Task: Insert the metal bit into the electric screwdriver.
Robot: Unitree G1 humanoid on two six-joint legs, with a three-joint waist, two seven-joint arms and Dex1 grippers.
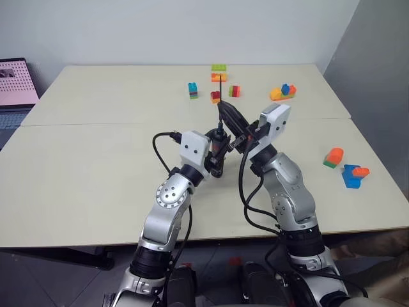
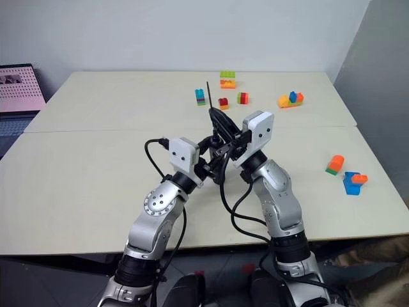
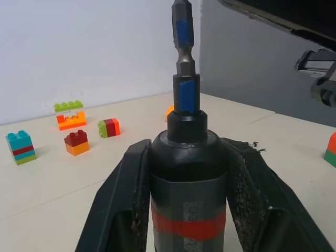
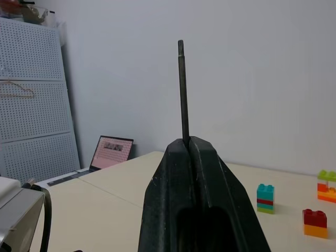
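Now both arms are meeting over the middle of the table (image 1: 77,173), each one gripping its part.

The left gripper (image 3: 184,157) is clamping its fingers (image 3: 131,194) on the screwdriver (image 3: 188,184), which is standing upright with a blue-banded bit stub (image 3: 185,79) poking out of its tip. The right gripper (image 4: 189,144) is pinching fully closed on the bit (image 4: 181,89), the thin rod rising straight from its fingertips. Toy bricks (image 1: 219,71) are sitting scattered at the far and right sides, well apart from both grippers.
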